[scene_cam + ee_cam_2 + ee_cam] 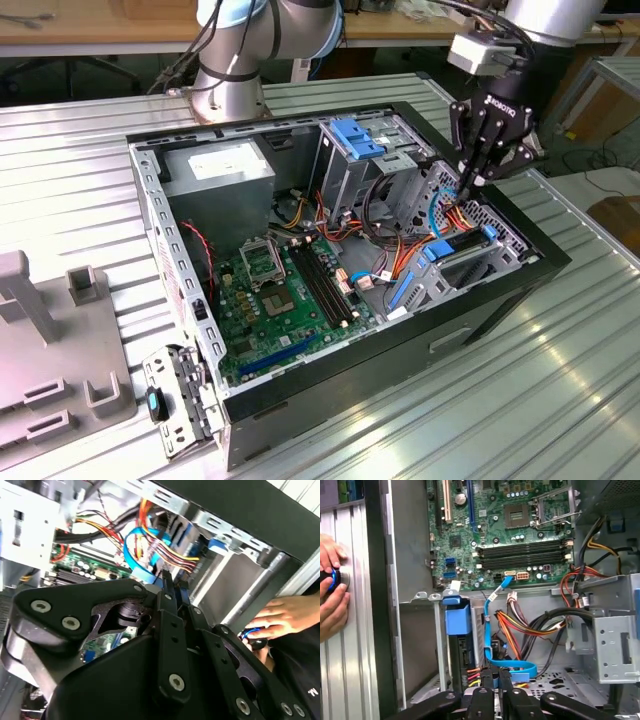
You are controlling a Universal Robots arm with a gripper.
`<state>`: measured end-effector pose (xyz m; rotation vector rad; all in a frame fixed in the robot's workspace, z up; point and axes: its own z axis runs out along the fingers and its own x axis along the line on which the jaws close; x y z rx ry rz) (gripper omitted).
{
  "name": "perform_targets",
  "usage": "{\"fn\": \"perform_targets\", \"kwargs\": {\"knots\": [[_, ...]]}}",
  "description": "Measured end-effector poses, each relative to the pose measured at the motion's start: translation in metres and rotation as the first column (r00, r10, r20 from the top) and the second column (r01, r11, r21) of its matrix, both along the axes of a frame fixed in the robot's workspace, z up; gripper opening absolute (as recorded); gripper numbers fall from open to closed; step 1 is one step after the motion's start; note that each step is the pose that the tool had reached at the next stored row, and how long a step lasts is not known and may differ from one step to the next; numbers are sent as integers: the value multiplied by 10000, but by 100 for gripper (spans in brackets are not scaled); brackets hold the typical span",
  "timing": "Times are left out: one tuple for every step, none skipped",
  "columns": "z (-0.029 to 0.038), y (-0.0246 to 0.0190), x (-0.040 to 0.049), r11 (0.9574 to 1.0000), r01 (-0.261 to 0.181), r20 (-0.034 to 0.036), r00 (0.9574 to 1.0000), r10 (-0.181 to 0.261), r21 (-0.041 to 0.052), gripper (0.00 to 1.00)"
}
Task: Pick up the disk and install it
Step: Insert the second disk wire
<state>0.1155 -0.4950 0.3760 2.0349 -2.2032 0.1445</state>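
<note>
Disk (462, 245) lying on edge in the low bay at the front corner of the computer case (176, 262), on the exterior view's right. Showing its bright blue carrier rail (457, 620) in the first wrist view, with the dark body running down behind it. Appearing already seated in the bay, though not confirmable.

Gripper (466, 188) hanging just above that bay, fingers drawn narrow with barely a gap. Reaching down among the wiring, fingertips close over the blue data cable (487, 630) where it is looping up by the drive bay. Sitting beside the bundle of orange, yellow and red power wires (520, 625). Pinching the blue cable.

Judging the step in hand as work at the disk's connector end. Calling for a straight, slow approach, keeping the fingers clear of the wire bundle, and avoiding any side load on the carrier. Also calling for clearance from the upright metal drive cage (350, 165) nearby.

Lying well apart: motherboard (280, 290), with its empty processor socket (519, 514).

Resting outside the case wall: a person's hands (331, 592), closing round a small blue and black knob.

Remaining hidden: the connector face of the disk, covered by cabling, and the exact contact under the fingertips, masked by the gripper's own linkage in both wrist views.
</note>
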Motion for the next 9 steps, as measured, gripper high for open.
{"fn": "perform_targets", "kwargs": {"knots": [[-6, -39, -7, 10000, -12, 3, 10000, 12, 18, 16], [-11, -53, -14, 10000, -19, 10, 10000, 19, 44, 16], [-20, -75, -26, 10000, -36, 56, 10000, 35, 69, 16], [-32, -94, -33, 9999, -114, 150, 9998, 112, 73, 16], [-41, -109, -36, 9997, -224, 231, 9995, 223, 71, 16], [-47, -118, -38, 9995, -296, 266, 9992, 294, 69, 16], [-53, -123, -40, 9994, -338, 293, 9990, 336, 71, 16], [-59, -130, -47, 9993, -379, 337, 9987, 377, 68, 16], [-67, -136, -64, 9992, -399, 404, 9984, 396, 64, 16]]}}
